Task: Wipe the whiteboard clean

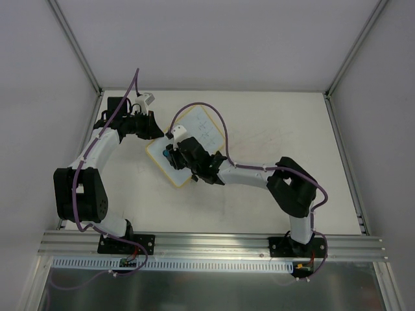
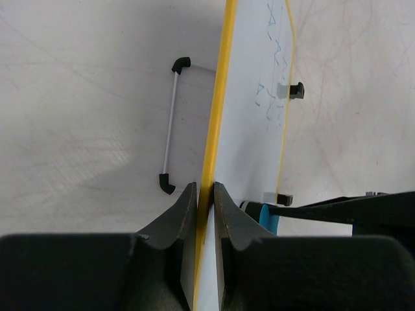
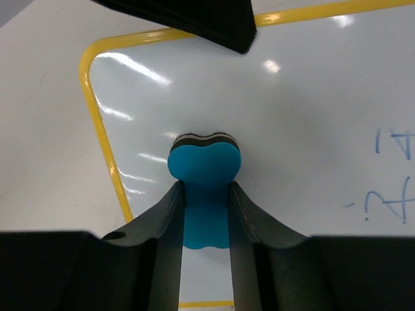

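Note:
The whiteboard [image 1: 194,139] lies tilted on the table, white with a yellow rim. Faint blue scribbles [image 3: 389,175] show on its far half. My left gripper [image 2: 205,191] is shut on the board's yellow edge [image 2: 217,110], pinching it at the left side. My right gripper [image 3: 205,194] is shut on the blue eraser [image 3: 204,168], whose dark felt face presses on the board's near, clean part. In the top view the right gripper [image 1: 174,155] is over the board's lower left half and the left gripper [image 1: 154,131] is at its left edge.
A thin white rod stand with black ends [image 2: 170,126] lies on the table under the board's left side. Two small black tabs [image 2: 296,91] stick out of the board's right edge. Metal frame posts [image 1: 78,48] border the table at the back corners.

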